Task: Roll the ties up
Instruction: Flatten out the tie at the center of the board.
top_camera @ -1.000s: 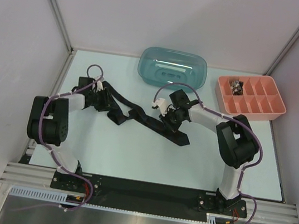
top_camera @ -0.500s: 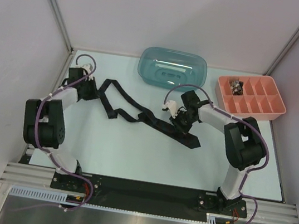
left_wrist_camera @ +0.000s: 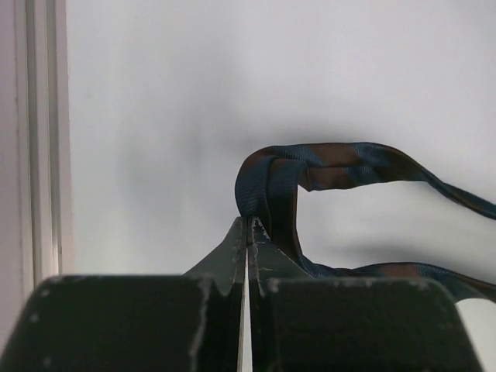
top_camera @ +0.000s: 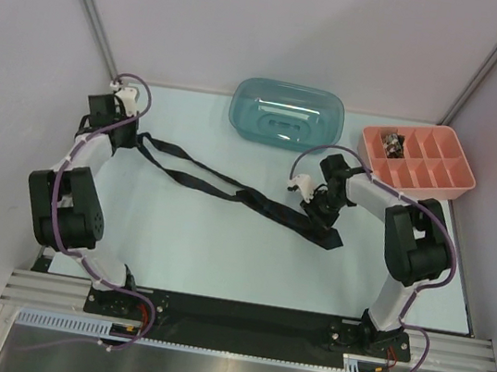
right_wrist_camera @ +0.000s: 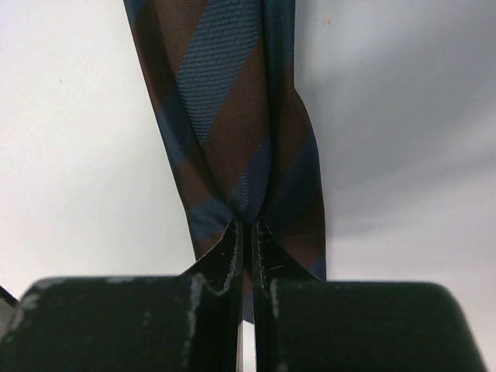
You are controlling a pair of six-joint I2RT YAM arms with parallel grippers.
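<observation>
Tie point(top_camera: 264, 205) is strung across my table point(top_camera: 219, 257): right gripper point(right_wrist_camera: 245, 229) pinches it near one end, closest to me, left gripper point(left_wrist_camera: 248, 225) clamps a fold further back, teal tub point(top_camera: 249, 121) and pink tray point(top_camera: 417, 187) sit beyond

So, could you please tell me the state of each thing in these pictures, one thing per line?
tie, unrolled, stretched out between the two arms, doubled over towards the left.
left fingers, shut on a folded part of the tie.
right fingers, shut on the tie.
teal tub, apart from the tie, untouched.
pink tray, small items in its far-left compartment, the other compartments empty.
</observation>
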